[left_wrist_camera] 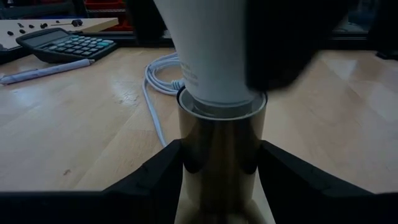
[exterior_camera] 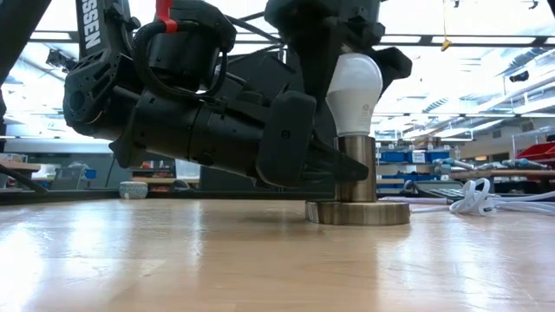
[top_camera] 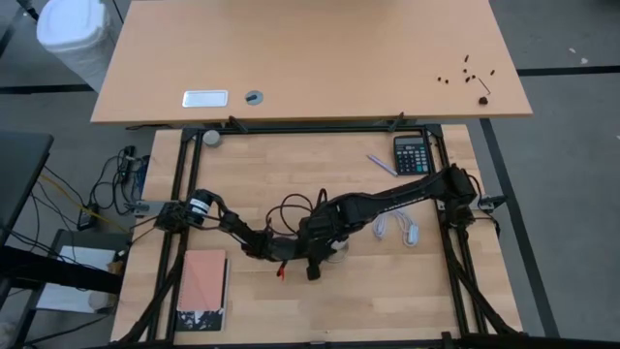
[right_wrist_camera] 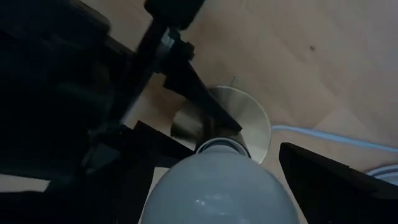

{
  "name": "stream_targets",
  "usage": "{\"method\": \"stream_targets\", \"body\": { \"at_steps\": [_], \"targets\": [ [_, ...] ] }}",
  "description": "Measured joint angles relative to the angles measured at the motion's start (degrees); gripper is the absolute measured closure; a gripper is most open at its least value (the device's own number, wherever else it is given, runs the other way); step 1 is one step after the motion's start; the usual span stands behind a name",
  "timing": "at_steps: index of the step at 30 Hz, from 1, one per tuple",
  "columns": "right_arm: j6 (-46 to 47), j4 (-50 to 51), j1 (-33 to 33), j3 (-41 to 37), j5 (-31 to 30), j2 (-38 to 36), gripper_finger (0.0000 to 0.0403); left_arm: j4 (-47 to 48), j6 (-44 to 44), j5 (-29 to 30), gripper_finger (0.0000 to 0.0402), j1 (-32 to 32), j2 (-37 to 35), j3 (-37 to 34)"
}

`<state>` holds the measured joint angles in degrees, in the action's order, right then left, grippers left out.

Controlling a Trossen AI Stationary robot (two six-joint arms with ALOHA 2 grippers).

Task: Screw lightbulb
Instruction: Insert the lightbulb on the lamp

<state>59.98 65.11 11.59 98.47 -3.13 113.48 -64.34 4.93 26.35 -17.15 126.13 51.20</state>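
A white lightbulb (exterior_camera: 354, 87) stands upright with its base in the brass socket (exterior_camera: 357, 169), whose round foot (exterior_camera: 357, 213) rests on the wooden table. My right gripper (right_wrist_camera: 217, 180) reaches down over the bulb from above and is shut on its globe. My left gripper (left_wrist_camera: 221, 171) lies low and level, coming from the table's left, and is shut on the socket's tube. In the high view both grippers meet near the table's middle (top_camera: 315, 247), and the bulb is hidden under the right one. My left gripper pinches the socket's upright brass tube (left_wrist_camera: 186, 155) between its two fingers, about halfway up, below the rim. The fingers (left_wrist_camera: 283, 180) come level from the table's left. The socket stands upright on its foot on the table. My right gripper holds the bulb's white globe (right_wrist_camera: 186, 186) between its two fingers, one on each side (exterior_camera: 312, 61). The fingers come from above, pointing down. The bulb stands upright with its narrow end in the socket's mouth (left_wrist_camera: 217, 106).
A white cord (top_camera: 397, 230) lies coiled right of the socket. A calculator (top_camera: 412, 155) and a pen (top_camera: 381, 164) lie at the far right. A red notebook (top_camera: 203, 281) lies at the near left. A second desk (top_camera: 310, 58) stands beyond the table.
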Motion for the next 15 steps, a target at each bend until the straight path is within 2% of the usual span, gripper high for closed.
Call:
{"method": "stream_targets", "body": {
  "at_steps": [15],
  "targets": [
    [-6.9, -1.1, -0.2, 0.0, 3.4, -2.2, 0.0052, 0.0, 0.0, 0.1, 0.0203, 0.0, 0.0, 0.0]
  ]
}}
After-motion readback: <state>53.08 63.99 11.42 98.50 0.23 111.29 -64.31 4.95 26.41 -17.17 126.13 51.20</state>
